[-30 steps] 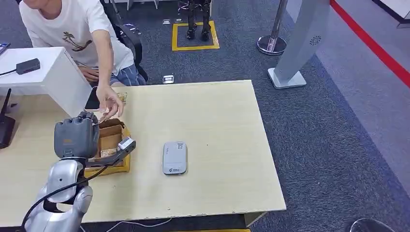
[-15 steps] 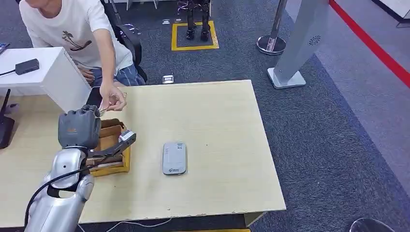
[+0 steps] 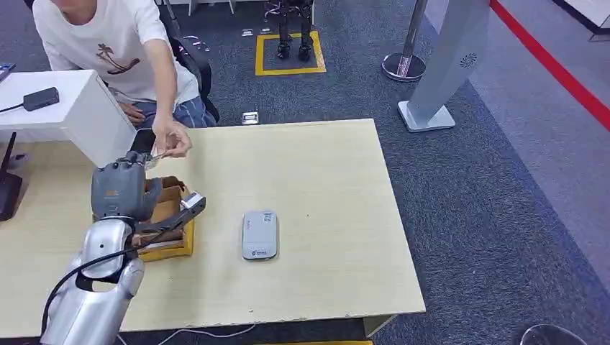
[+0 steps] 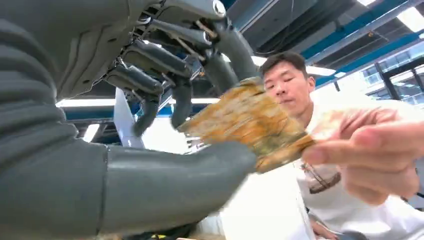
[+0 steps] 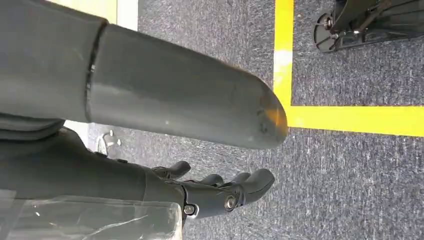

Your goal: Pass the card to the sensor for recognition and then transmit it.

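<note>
Head view: left hand (image 3: pixel 119 188) raised over far-left part of wooden table (image 3: pixel 309 172), above brown cardboard box (image 3: pixel 167 215) in yellow tray (image 3: pixel 175 248). Card (image 3: pixel 152 159) at the hand's far tip, meeting person's hand (image 3: pixel 171 138) reaching in from far left. Grey card reader (image 3: pixel 260 234) flat on table, right of box, well apart from the hand. White box unit (image 3: pixel 79 115) with small black device (image 3: pixel 41 98) on top at far left; black stand (image 3: pixel 8 188) at left edge. Person in white T-shirt (image 3: pixel 108 43) seated on black chair (image 3: pixel 188 57) beyond table. Grey pillar base (image 3: pixel 446 65), chrome stanchion (image 3: pixel 406 61), yellow floor square (image 3: pixel 290 54), red floor line (image 3: pixel 554 68) further off on grey carpet.

Left wrist view: card (image 4: pixel 247 122), mottled yellow-brown, blurred, pinched between thick grey thumb (image 4: pixel 185 172) and darker fingers (image 4: pixel 150 85) of left hand (image 4: pixel 165 125); person's fingers (image 4: pixel 370 152) also gripping card's other end. Both holding at once.

Right wrist view: right hand (image 5: pixel 200 150) hanging over grey carpet (image 5: pixel 350 180) near yellow floor tape (image 5: pixel 350 120); fingers (image 5: pixel 235 190) apart, slightly bent, holding nothing.
</note>
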